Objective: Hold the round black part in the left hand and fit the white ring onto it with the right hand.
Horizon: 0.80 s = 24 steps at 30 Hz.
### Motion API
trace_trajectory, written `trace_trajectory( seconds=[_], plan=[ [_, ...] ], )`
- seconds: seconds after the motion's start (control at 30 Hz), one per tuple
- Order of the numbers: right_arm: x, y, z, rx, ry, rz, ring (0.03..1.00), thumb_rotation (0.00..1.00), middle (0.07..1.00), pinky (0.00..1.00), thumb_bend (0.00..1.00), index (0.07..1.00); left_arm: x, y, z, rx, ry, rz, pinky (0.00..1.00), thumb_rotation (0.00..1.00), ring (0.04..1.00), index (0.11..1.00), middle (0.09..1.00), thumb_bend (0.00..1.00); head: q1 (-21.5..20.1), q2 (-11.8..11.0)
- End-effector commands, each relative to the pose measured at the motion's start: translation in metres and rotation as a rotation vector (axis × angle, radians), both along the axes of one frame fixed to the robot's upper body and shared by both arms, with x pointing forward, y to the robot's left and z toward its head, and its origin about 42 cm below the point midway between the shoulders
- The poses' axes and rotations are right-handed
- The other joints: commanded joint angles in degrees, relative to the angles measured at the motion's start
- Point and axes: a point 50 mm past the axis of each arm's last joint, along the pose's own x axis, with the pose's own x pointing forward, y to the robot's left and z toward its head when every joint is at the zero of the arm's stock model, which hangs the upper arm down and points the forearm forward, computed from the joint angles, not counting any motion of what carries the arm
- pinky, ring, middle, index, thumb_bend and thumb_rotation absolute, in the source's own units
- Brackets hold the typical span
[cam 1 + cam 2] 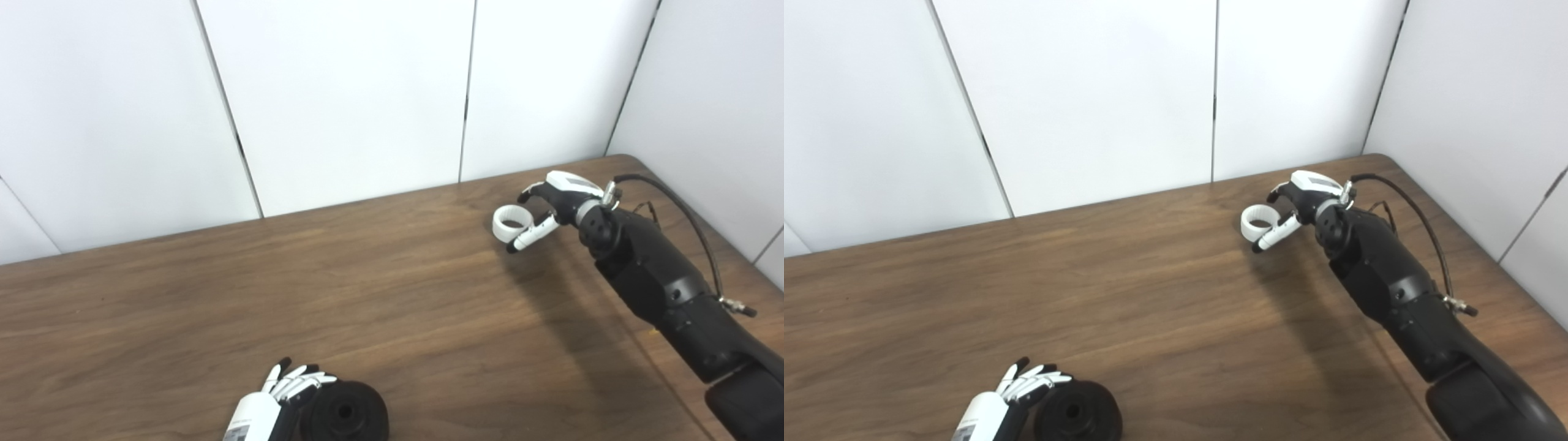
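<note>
The round black part (pixel 344 414) lies on the table's near edge, its centre hole facing up. My left hand (pixel 278 398) is against its left side with fingers (pixel 298 378) spread along its upper left rim, not closed around it. At the far right, the white ring (pixel 510 221) sits between the thumb and fingers of my right hand (pixel 554 205), which is open around it. I cannot tell whether the ring still touches the table. The same ring (pixel 1256 221) and black part (pixel 1078 414) appear in the right eye view.
The brown wooden table (pixel 367 294) ends at white wall panels behind and to the right. Its rounded far right corner (pixel 631 160) is just behind the right hand. A black cable (pixel 686 211) loops off the right forearm.
</note>
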Motion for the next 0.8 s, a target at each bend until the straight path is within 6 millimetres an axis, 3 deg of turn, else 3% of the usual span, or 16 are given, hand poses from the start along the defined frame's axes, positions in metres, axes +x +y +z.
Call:
trace_trajectory(
  seconds=[0.0,0.37,0.77],
  plan=[
    [0.013,0.001,0.029,-0.023,-0.097,0.015,0.999,0.34,0.953,0.96,0.95,0.819,-0.027,0.013,-0.04,0.085,0.169,0.035,1.0,0.06,0.872,0.484,0.775,0.52,0.1,0.2],
    [0.006,0.002,0.019,-0.001,-0.104,0.028,0.985,0.42,0.929,0.95,0.87,0.766,-0.031,0.01,-0.037,0.095,0.174,0.037,1.0,0.06,0.873,0.484,0.778,0.52,1.4,0.7],
    [0.008,0.007,0.016,0.014,-0.122,0.058,0.986,0.4,0.91,0.97,0.85,0.743,-0.032,0.005,-0.038,0.101,0.177,0.035,1.0,0.06,0.871,0.485,0.782,0.52,1.8,0.9]
  ],
)
